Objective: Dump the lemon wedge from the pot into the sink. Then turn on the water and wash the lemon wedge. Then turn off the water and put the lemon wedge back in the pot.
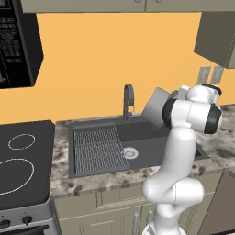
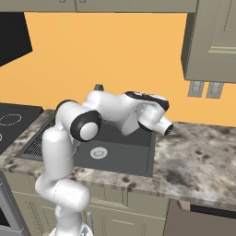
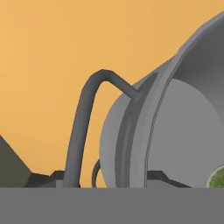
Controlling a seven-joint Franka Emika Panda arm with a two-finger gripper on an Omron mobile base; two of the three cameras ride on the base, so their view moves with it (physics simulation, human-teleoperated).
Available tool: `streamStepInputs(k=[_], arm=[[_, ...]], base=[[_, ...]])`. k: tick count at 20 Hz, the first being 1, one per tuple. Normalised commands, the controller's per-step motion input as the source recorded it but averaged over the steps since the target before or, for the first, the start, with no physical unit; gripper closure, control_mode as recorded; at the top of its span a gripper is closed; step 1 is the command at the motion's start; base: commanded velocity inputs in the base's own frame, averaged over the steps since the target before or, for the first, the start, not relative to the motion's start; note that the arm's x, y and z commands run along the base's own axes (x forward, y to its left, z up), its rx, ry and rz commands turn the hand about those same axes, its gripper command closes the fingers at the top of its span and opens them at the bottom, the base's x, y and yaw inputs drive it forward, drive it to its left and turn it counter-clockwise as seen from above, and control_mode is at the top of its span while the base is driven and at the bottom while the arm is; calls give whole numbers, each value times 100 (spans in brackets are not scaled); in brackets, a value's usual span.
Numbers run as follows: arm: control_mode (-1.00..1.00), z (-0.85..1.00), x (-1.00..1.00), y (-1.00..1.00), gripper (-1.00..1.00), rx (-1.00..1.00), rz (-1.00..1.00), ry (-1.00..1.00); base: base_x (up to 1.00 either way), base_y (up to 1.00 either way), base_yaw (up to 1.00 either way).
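The grey metal pot (image 1: 155, 107) hangs tilted on its side above the right half of the sink (image 1: 140, 133), mouth turned toward the arm. My gripper (image 1: 171, 97) is shut on its rim, the fingers mostly hidden behind the wrist. In the hand view I look into the pot (image 3: 183, 131), and the yellow-green lemon wedge (image 3: 217, 178) lies inside it at the lower right edge. The dark arched faucet (image 1: 128, 100) stands just left of the pot; the dark arch in the hand view is the pot's handle. No water stream shows.
A ribbed wire grid (image 1: 96, 149) covers the sink's left half, beside the round silver drain (image 1: 130, 153). A black stovetop (image 1: 23, 160) lies to the left. Speckled counter (image 2: 198, 156) stretches right of the sink. Wall cabinets (image 2: 212, 41) hang above.
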Motion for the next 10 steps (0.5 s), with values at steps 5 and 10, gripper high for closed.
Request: streamStepInputs(k=[5, 10], arm=[[-100, -3, 7, 0, 100, 6, 0, 5], [-100, 0, 0, 0, 100, 13, 0, 9]], base=[[0, 0, 0], [0, 0, 0]])
